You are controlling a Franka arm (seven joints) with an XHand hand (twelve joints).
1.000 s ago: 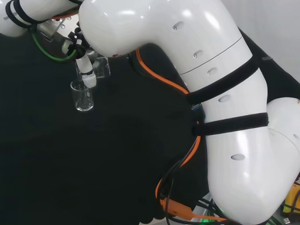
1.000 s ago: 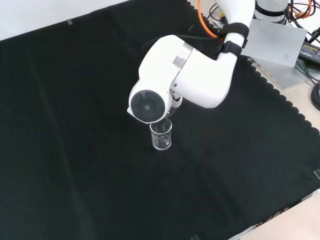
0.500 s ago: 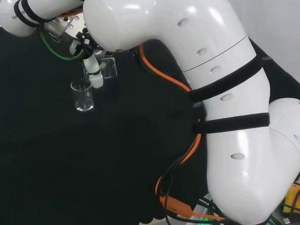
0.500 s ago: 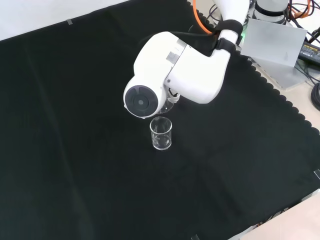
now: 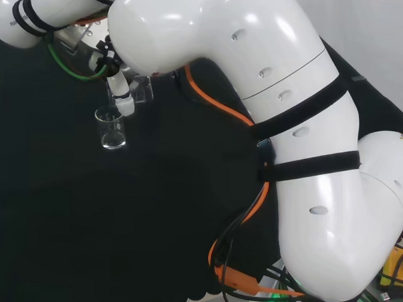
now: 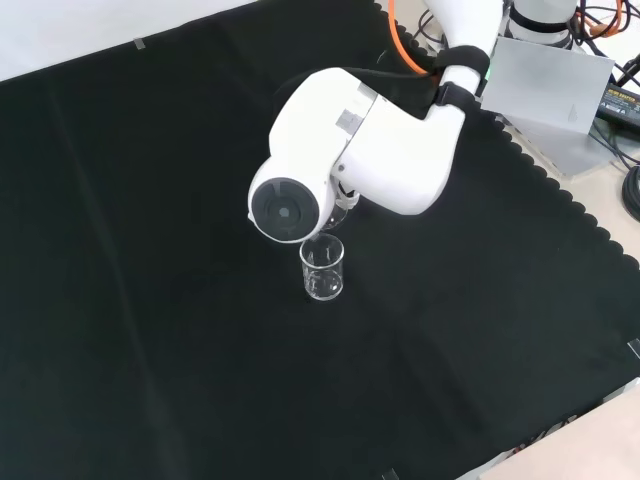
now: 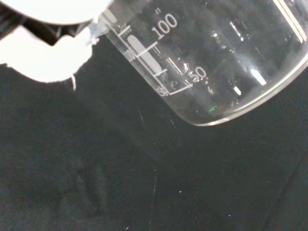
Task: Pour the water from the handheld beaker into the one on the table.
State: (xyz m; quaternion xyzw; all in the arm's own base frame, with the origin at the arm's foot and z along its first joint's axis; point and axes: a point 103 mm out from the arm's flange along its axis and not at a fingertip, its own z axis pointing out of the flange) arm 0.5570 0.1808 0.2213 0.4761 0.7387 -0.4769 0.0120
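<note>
We see the hand [image 5: 121, 94] curled round a tilted glass beaker [image 7: 207, 57], its long axis slanted, held just above the upright table beaker [image 6: 323, 268] mid-cloth [image 6: 150, 300].

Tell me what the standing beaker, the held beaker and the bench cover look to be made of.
Standing beaker: clear glass or plastic; the cloth shows through its walls, rim glints.
Held beaker: clear, glossy, likely glass, with white printed scale marks and bright highlights.
Bench cover: matte black cloth with a scalloped edge and no shine.
</note>
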